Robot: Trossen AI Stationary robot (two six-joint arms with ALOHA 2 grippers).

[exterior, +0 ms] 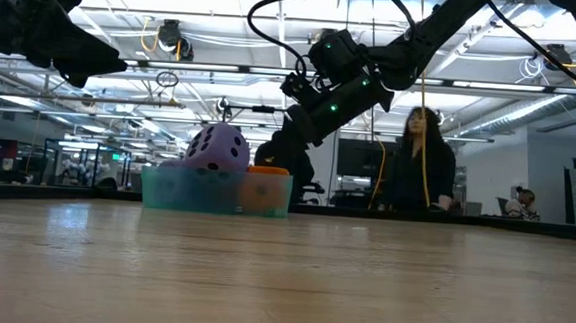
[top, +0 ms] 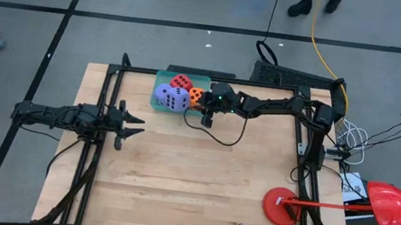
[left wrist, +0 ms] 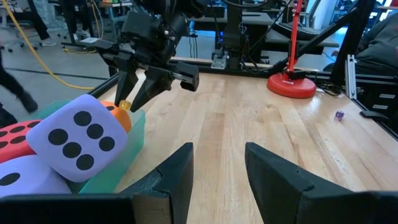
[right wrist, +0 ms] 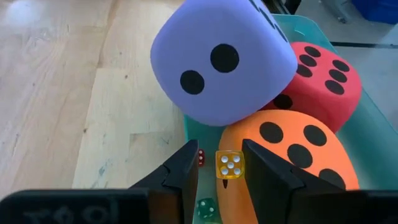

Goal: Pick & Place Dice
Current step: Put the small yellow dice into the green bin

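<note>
A teal tray (top: 158, 76) stands at the table's far side and holds foam dice: orange (right wrist: 292, 155), red (right wrist: 317, 78) and two purple-blue (left wrist: 78, 134) (left wrist: 25, 177). The upper purple-blue die rests on the others. My right gripper (right wrist: 221, 149) hangs open over the tray's right end (top: 206, 117), pointing down. A small yellow die (right wrist: 229, 165) shows between its fingers. A small red die (right wrist: 200, 158) and a small green die (right wrist: 205, 208) lie on the tray floor. My left gripper (top: 138, 125) waits open at the table's left. My right gripper has the small yellow die (right wrist: 229, 165) close by the inner side of one finger (right wrist: 261, 168), with a clear gap to the other finger. Whether that finger touches the die, I cannot tell. The fingers point down into the tray beside the orange foam die.
A red round stand base (top: 281, 205) sits near the table's right near corner. A tiny purple die (left wrist: 339, 115) lies on the bare wood toward the near edge. A dark cable (top: 220, 139) hangs in a loop in the air from my right arm. A person (exterior: 418, 159) stands beyond the far edge.
</note>
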